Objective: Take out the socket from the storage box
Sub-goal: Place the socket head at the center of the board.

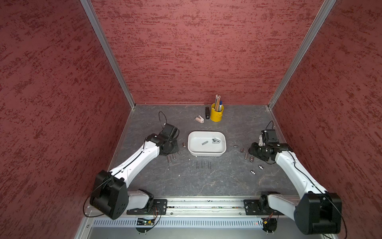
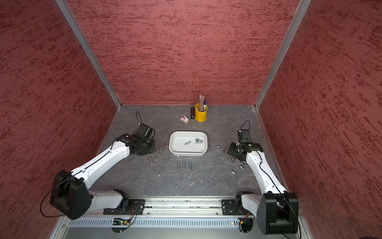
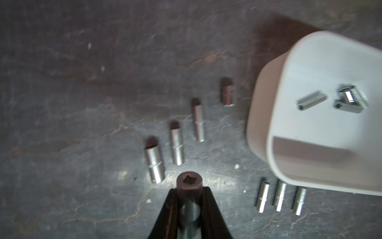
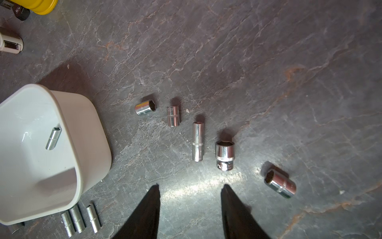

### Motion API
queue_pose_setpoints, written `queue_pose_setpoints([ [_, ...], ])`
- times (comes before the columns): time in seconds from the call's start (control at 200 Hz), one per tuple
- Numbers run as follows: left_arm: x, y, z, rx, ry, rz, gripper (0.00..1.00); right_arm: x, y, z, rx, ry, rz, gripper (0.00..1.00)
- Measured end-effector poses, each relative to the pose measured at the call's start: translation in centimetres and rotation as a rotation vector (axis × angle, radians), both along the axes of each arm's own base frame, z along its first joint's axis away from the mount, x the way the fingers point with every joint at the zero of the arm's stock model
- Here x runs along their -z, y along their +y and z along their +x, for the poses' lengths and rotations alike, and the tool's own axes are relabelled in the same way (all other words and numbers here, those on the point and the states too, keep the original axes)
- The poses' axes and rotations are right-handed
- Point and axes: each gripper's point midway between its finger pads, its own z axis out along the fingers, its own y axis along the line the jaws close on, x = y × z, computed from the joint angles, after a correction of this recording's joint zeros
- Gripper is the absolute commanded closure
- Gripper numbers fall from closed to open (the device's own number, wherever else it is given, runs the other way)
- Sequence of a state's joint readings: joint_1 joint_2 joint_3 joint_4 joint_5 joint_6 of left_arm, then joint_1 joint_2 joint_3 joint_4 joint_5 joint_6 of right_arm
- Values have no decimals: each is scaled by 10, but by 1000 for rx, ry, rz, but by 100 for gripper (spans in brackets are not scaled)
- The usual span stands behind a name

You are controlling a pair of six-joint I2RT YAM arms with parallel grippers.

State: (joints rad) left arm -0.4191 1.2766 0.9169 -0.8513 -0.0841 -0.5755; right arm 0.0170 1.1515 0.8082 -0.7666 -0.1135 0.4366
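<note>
I am holding one socket (image 3: 189, 183) clamped in the left gripper (image 3: 190, 188), low over the table (image 3: 82, 103) beside a row (image 3: 176, 142) laid outside the box (image 1: 206, 154), while the right gripper (image 4: 190, 185) is hanging spread and empty. More sockets (image 1: 205, 142) are lying in the box. I am judging them small, hard, slick and prone to rolling, so I am favouring a pinch across mid-barrel.

Before the parted jaws of the right gripper (image 4: 190, 186), five sockets (image 4: 197, 141) are laid in a curved row, and one socket (image 4: 53, 138) is seen inside the storage box (image 4: 91, 144).
</note>
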Motion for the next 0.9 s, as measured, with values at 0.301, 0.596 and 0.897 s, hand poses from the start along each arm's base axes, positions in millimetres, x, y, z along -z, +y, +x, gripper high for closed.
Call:
queue_pose_setpoints([
  [0.301, 57, 39, -46, -185, 134, 48, 93, 0, 2, 0, -6, 0, 13, 49],
  [0.596, 76, 43, -30, -235, 140, 53, 87, 0, 3, 0, -8, 0, 15, 49],
  [0.897, 88, 44, -27, -242, 167, 63, 79, 0, 3, 0, -8, 0, 16, 49],
])
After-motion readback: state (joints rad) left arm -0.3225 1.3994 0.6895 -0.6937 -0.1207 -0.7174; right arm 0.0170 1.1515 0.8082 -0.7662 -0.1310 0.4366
